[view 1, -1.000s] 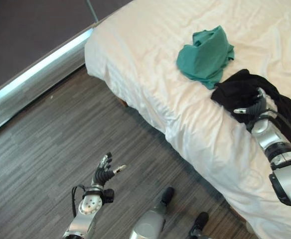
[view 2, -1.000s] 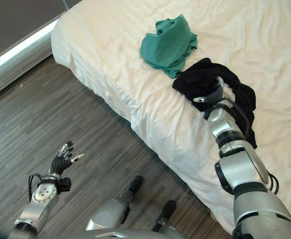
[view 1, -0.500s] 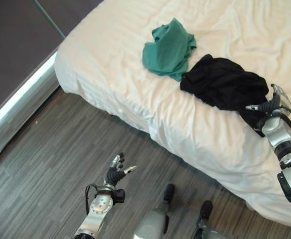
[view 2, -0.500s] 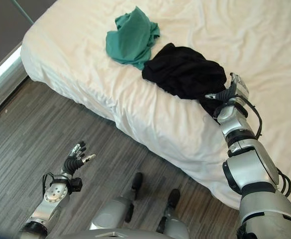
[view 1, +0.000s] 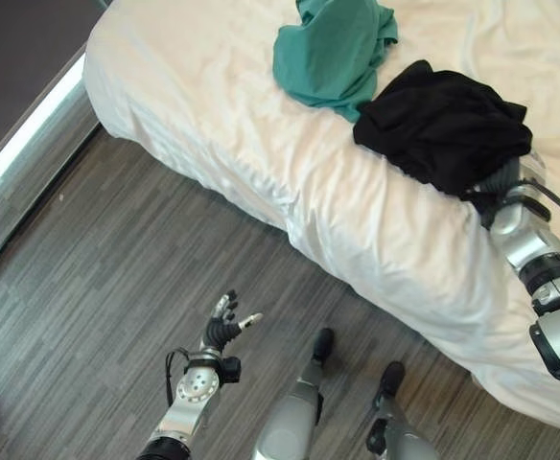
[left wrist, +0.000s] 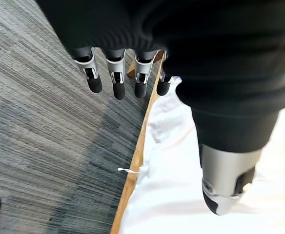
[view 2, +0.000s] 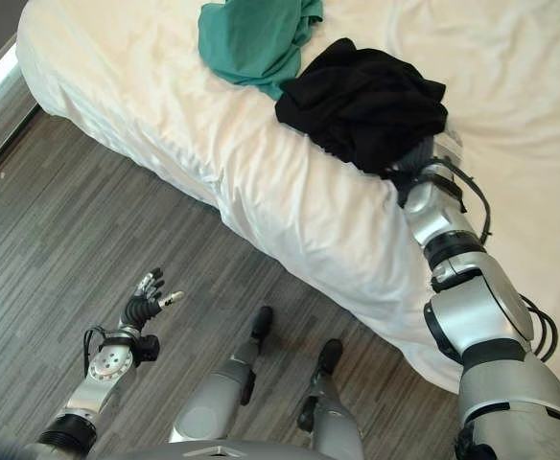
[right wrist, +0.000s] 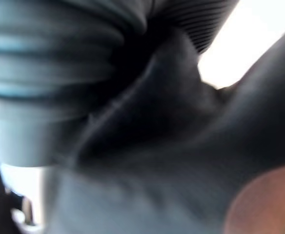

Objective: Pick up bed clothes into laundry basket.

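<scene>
The fingers (left wrist: 115, 80) of the left hand (view 1: 221, 331) are straight and a little spread, with the thumb standing apart, and they hold nothing; the hand hangs in the air over the grey wood floor (view 1: 107, 287) in the lower left of the left eye view. In the left wrist view the same fingers point along the edge of the bed, where the white sheet (left wrist: 172, 185) meets a thin wooden border. The fingers of the right hand (view 1: 505, 182) are hidden under the black garment (view 1: 443, 120), so I cannot tell if they are open or closed on the cloth. The right wrist view is very close to dark cloth and does not help here. This hand shows at the middle right of the left eye view, at the lower right edge of the garment, and its arm comes up from the lower right corner. The black garment lies crumpled on the bed (view 1: 232, 115), near its front edge, in the upper right part of the frame. A green garment (view 1: 333, 48) lies just beside it to the upper left, and their edges touch. The white sheet hangs down over the front side of the bed toward the floor. A pale strip (view 1: 21, 153) runs along the floor at the far left.
</scene>
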You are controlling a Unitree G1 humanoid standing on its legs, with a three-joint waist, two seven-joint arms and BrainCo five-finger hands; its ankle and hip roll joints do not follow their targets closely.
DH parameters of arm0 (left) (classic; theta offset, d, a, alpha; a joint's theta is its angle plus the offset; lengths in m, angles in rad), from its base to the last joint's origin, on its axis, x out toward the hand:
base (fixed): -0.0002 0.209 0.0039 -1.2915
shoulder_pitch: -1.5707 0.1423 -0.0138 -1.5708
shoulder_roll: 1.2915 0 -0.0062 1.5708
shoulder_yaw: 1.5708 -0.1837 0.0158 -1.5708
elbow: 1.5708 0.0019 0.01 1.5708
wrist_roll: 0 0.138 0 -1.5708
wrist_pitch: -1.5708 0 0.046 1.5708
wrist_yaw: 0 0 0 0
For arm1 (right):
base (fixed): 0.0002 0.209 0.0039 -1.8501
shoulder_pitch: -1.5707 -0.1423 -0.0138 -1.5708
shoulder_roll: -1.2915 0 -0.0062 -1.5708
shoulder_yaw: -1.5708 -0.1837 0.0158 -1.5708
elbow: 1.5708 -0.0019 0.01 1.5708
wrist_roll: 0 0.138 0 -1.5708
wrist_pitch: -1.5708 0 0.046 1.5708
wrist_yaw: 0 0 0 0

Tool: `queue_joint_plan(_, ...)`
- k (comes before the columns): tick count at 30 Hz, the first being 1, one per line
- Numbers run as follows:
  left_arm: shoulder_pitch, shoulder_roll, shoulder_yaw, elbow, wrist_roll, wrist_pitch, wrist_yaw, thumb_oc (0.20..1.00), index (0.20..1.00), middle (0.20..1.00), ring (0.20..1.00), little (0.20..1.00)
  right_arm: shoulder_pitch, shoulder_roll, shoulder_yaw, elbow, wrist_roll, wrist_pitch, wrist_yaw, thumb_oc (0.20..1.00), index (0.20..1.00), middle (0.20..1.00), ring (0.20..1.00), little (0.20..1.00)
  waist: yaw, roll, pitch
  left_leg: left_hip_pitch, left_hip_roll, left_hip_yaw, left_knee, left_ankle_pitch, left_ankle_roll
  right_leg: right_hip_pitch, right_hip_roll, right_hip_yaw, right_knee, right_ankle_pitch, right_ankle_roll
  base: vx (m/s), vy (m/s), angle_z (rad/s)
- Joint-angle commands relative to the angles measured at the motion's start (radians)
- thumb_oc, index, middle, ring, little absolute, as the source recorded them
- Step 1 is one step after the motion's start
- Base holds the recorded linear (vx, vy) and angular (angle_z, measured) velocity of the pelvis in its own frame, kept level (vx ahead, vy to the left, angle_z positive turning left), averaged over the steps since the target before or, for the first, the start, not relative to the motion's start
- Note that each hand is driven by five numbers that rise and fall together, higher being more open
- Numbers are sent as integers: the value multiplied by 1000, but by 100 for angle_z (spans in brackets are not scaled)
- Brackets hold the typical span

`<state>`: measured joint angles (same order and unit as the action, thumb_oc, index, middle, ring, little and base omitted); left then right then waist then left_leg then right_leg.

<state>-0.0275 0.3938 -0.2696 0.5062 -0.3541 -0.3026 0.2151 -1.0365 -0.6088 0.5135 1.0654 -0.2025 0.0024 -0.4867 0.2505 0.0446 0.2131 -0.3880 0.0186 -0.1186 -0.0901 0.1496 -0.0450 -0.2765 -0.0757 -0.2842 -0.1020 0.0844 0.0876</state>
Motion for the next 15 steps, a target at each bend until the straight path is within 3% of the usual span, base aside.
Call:
queue_joint_plan(1, -31, 3, -18, -12, -44, -48, 28, 1000, 1000, 1000, 1000, 1000, -102, 0, 66, -77, -65, -42, -47, 1000, 1000, 1000, 1000, 1000, 26, -43, 25, 24, 19, 67, 3, -14, -84, 113, -59, 41, 15, -53, 66, 0, 0, 0)
queue_joint_plan(3, -34, 5, -21, -9, -48, -49, 30, 1000, 1000, 1000, 1000, 1000, -113, 18, 69, -79, -63, -42, -43, 1000, 1000, 1000, 1000, 1000, 27, -43, 27, 29, 19, 67, 3, -15, -84, 117, -59, 43, 15, -54, 63, -3, 8, 4)
queue_joint_plan(4, -34, 2, -25, -5, -53, -50, 28, 1000, 1000, 1000, 1000, 1000, -112, 31, 72, -63, -49, -42, -34, 200, 200, 200, 200, 200, 28, -42, 28, 30, 20, 66, 3, -15, -84, 119, -59, 40, 15, -55, 63, -4, 3, 3)
queue_joint_plan(9, -28, -9, -13, 45, -78, -40, 19, 1000, 1000, 1000, 1000, 1000, -80, 61, 44, 7, 35, -55, 6, 200, 200, 200, 200, 200, 25, -42, 26, 45, 24, 69, 3, -20, -85, 138, -58, 31, 15, -61, 62, 9, 2, 4)
queue_joint_plan(11, -13, 0, 66, 55, -58, -31, 41, 1000, 1000, 1000, 1000, 1000, 55, 14, -38, -234, 110, -91, 17, 200, 200, 200, 200, 200, 7, -56, 22, 107, 35, 95, 3, -42, -79, 192, -57, 43, 15, -70, 63, 35, -2, 8)
queue_joint_plan(12, -13, 1, 65, 55, -58, -30, 41, 1000, 1000, 1000, 1000, 1000, 57, 13, -40, -236, 110, -89, 18, 200, 200, 200, 200, 200, 7, -56, 19, 103, 35, 95, 3, -39, -79, 188, -57, 42, 15, -68, 63, 50, 6, 19)
queue_joint_plan(13, -3, 17, 136, 64, -17, -18, 70, 1000, 1000, 1000, 1000, 1000, 260, -31, -142, -496, 110, -114, 24, 200, 200, 200, 200, 200, -24, -69, 14, 152, 42, 114, 3, -58, -73, 229, -61, 49, 15, -71, 66, 46, -2, 9)
queue_joint_plan(15, 16, 54, 217, 45, 25, -13, 98, 1000, 1000, 1000, 1000, 1000, 530, -74, -297, -646, 107, -143, 54, 200, 200, 200, 200, 200, -62, -76, -5, 203, 48, 128, 3, -77, -68, 267, -63, 52, 15, -75, 68, 52, -7, 5)
